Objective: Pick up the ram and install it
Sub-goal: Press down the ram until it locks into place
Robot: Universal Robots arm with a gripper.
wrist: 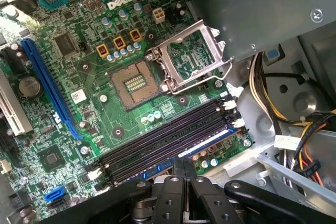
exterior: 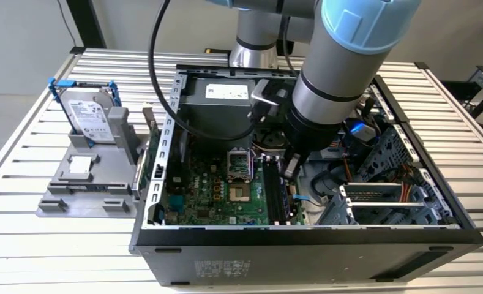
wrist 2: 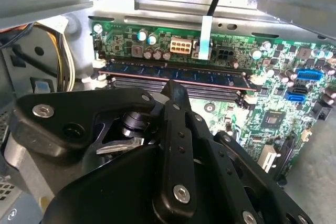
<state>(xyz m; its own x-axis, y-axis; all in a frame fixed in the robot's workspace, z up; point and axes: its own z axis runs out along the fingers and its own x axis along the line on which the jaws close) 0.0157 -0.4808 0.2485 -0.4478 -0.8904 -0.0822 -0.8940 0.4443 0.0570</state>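
Gripper [exterior: 291,166] low over seated ram [wrist 2: 173,75]

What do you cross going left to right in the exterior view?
Grey plastic fixture holding an upright silver hard drive → green motherboard inside the open black computer case → long black memory slots → grey metal drive cage.

Board [wrist: 100,124] green. Ram [wrist 2: 173,74] dark blue, pale sticker. Slots [wrist: 168,137] black, white clips. Long connector [wrist: 50,87] blue. Gripper [wrist 2: 176,95] black. Arm [exterior: 339,67] grey, light-blue cap. Case [exterior: 307,239] black.
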